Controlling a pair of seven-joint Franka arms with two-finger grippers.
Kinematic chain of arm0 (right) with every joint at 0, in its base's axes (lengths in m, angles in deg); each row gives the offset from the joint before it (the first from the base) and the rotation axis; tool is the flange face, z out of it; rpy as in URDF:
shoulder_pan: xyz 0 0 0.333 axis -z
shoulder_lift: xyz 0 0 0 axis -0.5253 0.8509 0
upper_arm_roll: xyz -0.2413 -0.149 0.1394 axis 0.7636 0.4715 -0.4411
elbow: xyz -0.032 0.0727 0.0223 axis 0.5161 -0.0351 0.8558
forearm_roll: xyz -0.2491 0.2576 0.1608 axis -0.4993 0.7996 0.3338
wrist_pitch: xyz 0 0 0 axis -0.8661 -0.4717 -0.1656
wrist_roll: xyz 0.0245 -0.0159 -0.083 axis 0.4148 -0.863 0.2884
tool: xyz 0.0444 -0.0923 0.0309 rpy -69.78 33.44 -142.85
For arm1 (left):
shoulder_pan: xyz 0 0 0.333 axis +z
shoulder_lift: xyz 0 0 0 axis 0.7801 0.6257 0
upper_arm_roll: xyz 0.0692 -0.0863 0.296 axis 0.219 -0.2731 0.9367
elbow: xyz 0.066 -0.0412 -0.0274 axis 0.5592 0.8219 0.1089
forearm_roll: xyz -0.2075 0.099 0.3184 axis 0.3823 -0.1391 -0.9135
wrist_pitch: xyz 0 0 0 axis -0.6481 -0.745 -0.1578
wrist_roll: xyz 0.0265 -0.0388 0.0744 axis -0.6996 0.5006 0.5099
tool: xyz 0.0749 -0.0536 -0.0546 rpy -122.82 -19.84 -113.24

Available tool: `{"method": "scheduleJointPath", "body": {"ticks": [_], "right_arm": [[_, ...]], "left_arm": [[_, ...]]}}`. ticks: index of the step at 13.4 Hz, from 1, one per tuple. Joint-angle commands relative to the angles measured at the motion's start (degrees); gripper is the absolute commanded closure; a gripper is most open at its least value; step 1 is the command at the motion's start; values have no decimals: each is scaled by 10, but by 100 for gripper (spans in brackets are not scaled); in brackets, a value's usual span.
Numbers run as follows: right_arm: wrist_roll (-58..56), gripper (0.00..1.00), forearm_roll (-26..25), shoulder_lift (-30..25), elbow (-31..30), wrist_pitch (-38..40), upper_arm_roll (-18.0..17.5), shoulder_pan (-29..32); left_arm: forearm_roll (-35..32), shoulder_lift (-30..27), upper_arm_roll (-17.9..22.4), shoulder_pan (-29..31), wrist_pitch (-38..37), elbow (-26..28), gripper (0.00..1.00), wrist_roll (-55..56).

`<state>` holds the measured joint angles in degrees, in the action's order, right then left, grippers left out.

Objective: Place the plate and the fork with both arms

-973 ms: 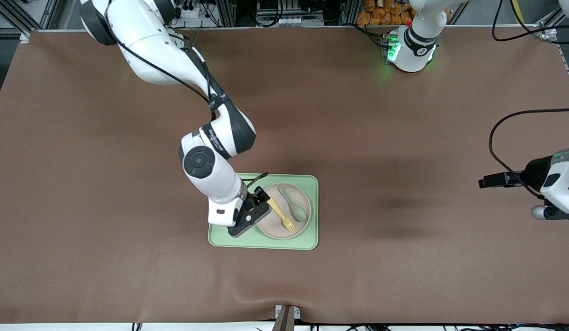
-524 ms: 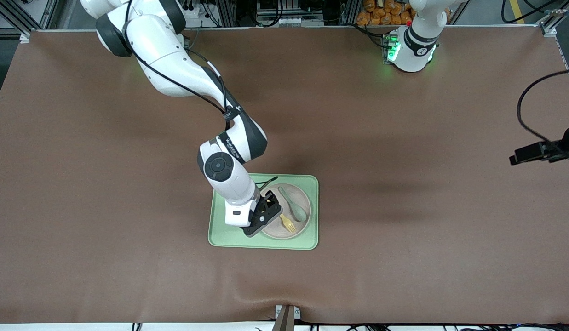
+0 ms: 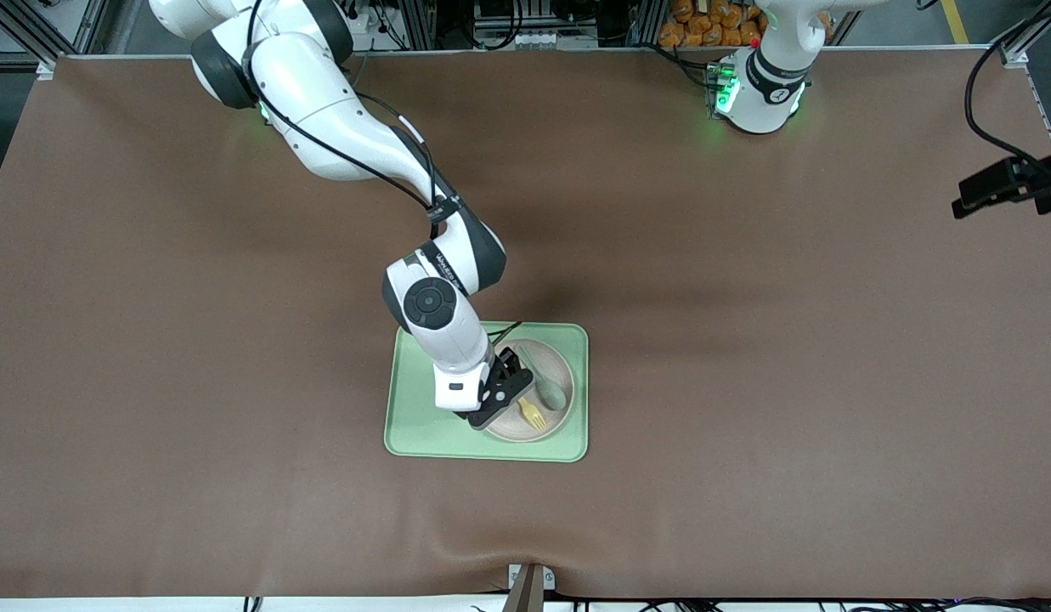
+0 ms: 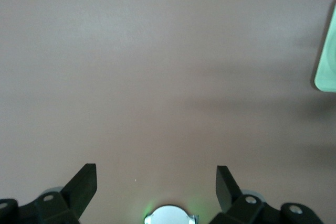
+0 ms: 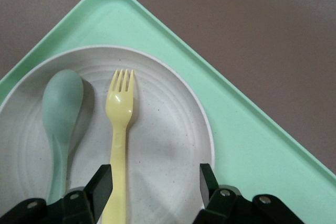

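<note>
Step in hand: fork pickup. Fork (image 5: 119,145) on plate (image 5: 168,145) in tray (image 3: 406,421), beside spoon (image 5: 59,124). Right gripper (image 5: 155,182) spread, off-centre over handle; shift, descend, pinch. Left gripper (image 4: 156,182) spread wide, waiting over bare table (image 3: 746,340).

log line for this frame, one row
right claw: open, over plate, at fork handle | left claw: open, waiting over bare table | spoon: on plate

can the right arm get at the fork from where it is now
Probably yes. The right claw hangs open just over the plate, and the fork handle runs beside one finger, not squarely between them. Nothing covers it; the spoon lies clear alongside.
</note>
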<state>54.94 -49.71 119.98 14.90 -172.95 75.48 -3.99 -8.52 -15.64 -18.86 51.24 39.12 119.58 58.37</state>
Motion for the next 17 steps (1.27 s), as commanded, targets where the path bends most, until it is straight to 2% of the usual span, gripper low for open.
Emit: {"method": "scheduleJointPath", "body": {"ticks": [1,4,6,11,17], "right_arm": [[14,27,-12,18,23,0,8,-7],[16,30,-11,27,22,-14,8,-9],[19,34,-11,32,22,-14,8,-16],[21,34,-13,33,21,-15,8,-22],[24,38,-13,38,19,-20,9,-25]], "left_arm": [[0,-57,31,-30,-2,58,0,-11],[0,-77,32,-38,-7,64,0,-16],[0,-78,32,-32,-8,61,0,-63],[33,-83,31,-32,-9,56,0,-58],[26,-81,30,-32,-7,50,0,-60]]}}
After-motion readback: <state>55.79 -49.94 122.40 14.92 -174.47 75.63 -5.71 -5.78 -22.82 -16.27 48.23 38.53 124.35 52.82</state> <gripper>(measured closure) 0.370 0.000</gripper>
